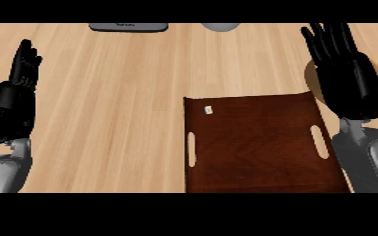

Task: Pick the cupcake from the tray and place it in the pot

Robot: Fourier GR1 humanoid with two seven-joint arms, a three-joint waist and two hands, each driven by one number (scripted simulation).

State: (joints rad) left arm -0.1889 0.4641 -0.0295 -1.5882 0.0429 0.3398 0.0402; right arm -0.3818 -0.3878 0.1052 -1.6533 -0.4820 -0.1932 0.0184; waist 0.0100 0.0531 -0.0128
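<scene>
A dark brown tray point(258, 145) with two handle slots lies on the wooden counter at the lower right. A small pale object point(208, 110) sits near its far left corner; it is too small to tell whether it is the cupcake. My right hand point(343, 75) is open with fingers straight, just beyond the tray's far right corner. It covers most of a round tan and dark shape point(312, 82), of which only the left rim shows. My left hand point(18, 92) rests open at the left edge, fingers up, far from the tray.
A flat grey object point(128, 26) lies at the counter's far edge, left of centre. A rounded grey thing point(219, 26) shows beside it at the far edge. Bare wood point(111, 105) stretches between my left hand and the tray.
</scene>
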